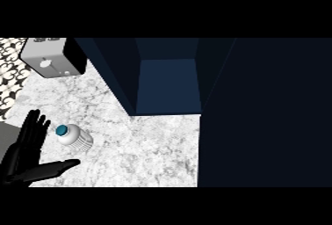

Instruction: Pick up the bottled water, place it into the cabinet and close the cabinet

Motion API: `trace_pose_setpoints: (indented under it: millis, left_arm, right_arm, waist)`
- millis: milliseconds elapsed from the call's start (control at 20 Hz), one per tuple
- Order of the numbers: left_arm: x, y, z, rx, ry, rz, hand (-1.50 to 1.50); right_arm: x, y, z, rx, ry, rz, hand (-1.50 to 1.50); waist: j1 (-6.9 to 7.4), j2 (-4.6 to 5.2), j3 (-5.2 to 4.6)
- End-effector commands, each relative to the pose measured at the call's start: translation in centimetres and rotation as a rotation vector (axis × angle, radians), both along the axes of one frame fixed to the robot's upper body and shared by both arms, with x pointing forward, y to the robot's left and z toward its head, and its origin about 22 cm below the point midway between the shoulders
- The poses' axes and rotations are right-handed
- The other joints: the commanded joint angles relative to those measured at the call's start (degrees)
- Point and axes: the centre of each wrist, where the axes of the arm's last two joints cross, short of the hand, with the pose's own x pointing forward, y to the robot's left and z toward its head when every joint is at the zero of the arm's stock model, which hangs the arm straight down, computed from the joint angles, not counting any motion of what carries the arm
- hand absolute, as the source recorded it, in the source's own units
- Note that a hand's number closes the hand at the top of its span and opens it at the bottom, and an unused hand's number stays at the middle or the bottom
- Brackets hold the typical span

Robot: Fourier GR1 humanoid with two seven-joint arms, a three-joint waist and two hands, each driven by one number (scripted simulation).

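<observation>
A clear water bottle with a teal cap stands on the marble counter at the left. My left hand is open at the lower left, fingers straight up and thumb pointing right, just left of and below the bottle without touching it. The dark blue cabinet stands open at the top centre, its inside shelf visible. Its open door fills the right side of the view. My right hand does not show.
A white and black toaster-like appliance sits at the top left on the counter. A patterned wall runs along the left edge. Bare marble lies between the bottle and the cabinet.
</observation>
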Motion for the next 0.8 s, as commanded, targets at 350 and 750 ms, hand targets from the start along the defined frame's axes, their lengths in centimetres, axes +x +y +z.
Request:
trace_pose_setpoints:
  millis: [350,750]
  left_arm:
    - [2.6,1.0,-6.3,-0.021,0.064,0.014,-1.5]
    - [1.2,1.7,-9.8,-0.094,0.05,0.067,-1.5]
  right_arm:
    - [-2.1,1.5,3.0,0.094,-0.062,0.075,-1.5]
    - [-3.3,1.2,3.5,0.085,-0.071,0.079,-1.5]
  waist:
    - [-0.19,0.21,-0.07]
    - [-0.06,0.13,-0.11]
